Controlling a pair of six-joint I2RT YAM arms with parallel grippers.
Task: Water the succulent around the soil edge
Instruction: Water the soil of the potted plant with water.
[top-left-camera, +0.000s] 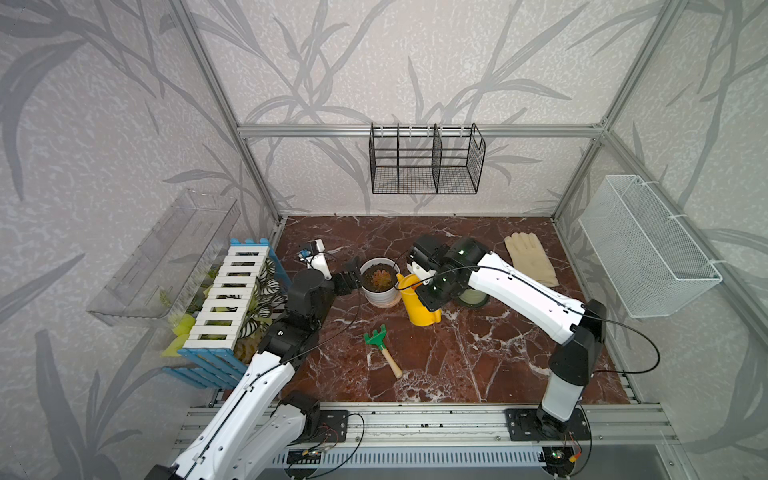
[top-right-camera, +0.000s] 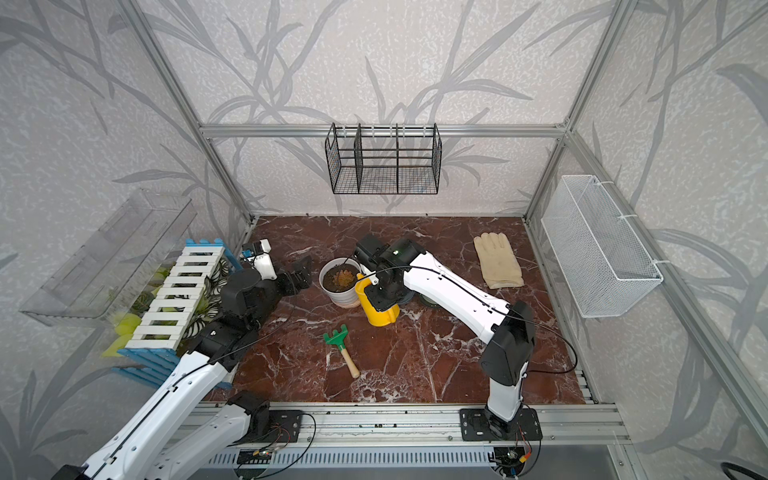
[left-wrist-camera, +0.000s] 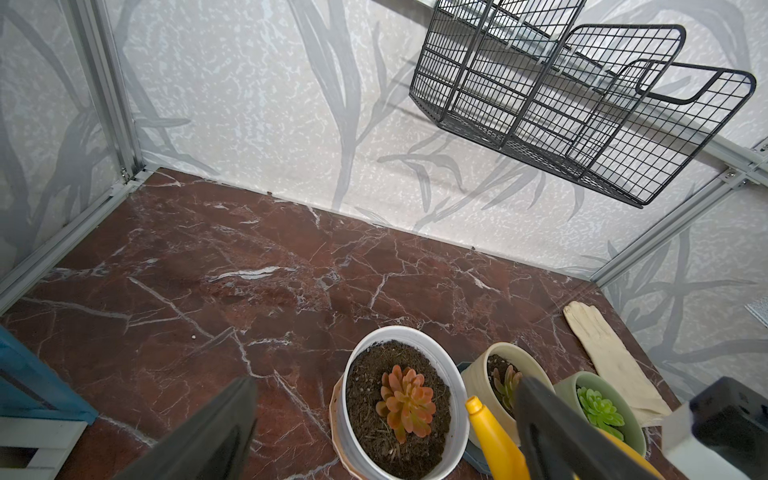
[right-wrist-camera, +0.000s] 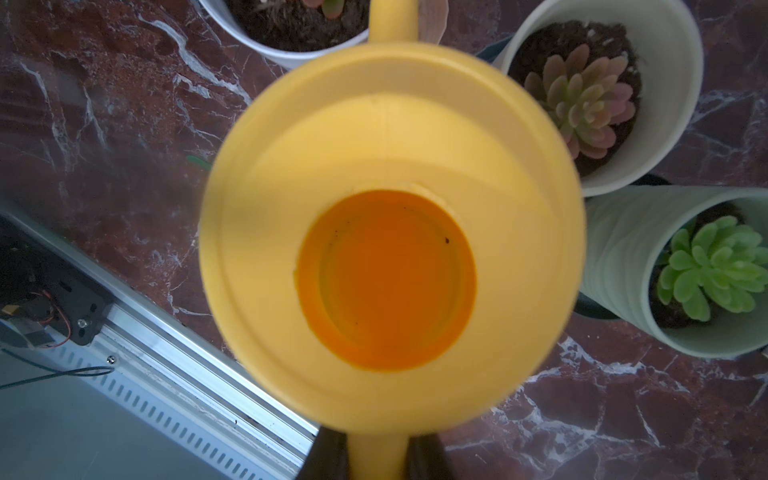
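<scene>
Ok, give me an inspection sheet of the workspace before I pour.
Surface: marble table, no spills seen.
Job's things: orange succulent in white pot; yellow watering can beside it, spout by the pot's rim; no water stream seen.
Clutter: cream pot and green pot beside the can, toy rake, glove, blue-and-white fence with leaves.
Grippers: right gripper shut on the can's handle; left gripper open beside the white pot, contact unclear.
Cables: black cable loops off each arm; wires at the base rail.
Surroundings: black wire basket on back wall, white mesh basket and clear tray on side walls.
</scene>
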